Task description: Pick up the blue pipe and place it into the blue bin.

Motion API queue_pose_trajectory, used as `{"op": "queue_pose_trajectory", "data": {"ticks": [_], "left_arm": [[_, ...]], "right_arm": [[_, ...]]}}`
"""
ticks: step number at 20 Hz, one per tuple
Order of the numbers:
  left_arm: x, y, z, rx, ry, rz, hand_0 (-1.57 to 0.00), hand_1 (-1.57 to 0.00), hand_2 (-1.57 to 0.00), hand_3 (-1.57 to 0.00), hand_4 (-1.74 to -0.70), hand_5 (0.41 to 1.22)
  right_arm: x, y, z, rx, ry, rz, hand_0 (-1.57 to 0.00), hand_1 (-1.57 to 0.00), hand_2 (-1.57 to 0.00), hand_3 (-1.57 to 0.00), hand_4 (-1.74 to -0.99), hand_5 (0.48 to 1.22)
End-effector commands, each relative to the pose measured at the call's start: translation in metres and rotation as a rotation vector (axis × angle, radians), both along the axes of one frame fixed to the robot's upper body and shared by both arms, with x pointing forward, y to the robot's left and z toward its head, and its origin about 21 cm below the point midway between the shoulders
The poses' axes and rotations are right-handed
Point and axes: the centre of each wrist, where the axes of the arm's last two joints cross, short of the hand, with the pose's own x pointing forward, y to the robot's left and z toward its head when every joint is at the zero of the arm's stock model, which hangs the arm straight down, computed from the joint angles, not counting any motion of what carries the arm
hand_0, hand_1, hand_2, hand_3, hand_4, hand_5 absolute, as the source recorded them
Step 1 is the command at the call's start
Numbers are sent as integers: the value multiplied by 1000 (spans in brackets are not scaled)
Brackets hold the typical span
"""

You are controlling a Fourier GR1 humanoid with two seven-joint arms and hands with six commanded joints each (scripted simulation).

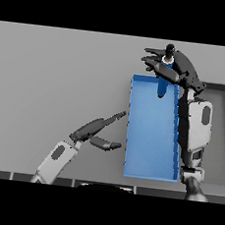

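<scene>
The blue pipe [164,76] stands upright in my right hand [181,68], a dark cap at its top end and its lower end hanging over the far edge of the blue bin [150,133]. The fingers of that hand curl round the pipe's upper part. The bin is a long open blue box lying lengthwise towards me, and my right forearm runs along its right wall. My left hand [95,130] hovers open just left of the bin, fingers straight and pointing towards the bin's left wall, thumb spread below them.
A dark-rimmed grey tray [220,131] lies to the right of the bin, partly behind my right arm. The grey table [54,78] stretches wide to the left.
</scene>
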Motion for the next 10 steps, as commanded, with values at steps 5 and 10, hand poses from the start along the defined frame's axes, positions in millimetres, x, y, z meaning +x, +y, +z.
{"op": "queue_pose_trajectory", "data": {"ticks": [5,10], "left_arm": [[2,1,0,-5,-35,2,1,1,1,1,-927,464],[0,-2,4,-1,-43,6,1,1,1,1,-925,474]], "right_arm": [[-5,-19,-45,-97,157,-164,-1571,-1571,-1571,-1571,-1500,1221],[-1,-28,-90,-144,324,-253,-1571,-1571,-1571,-1571,-1498,1221]]}}
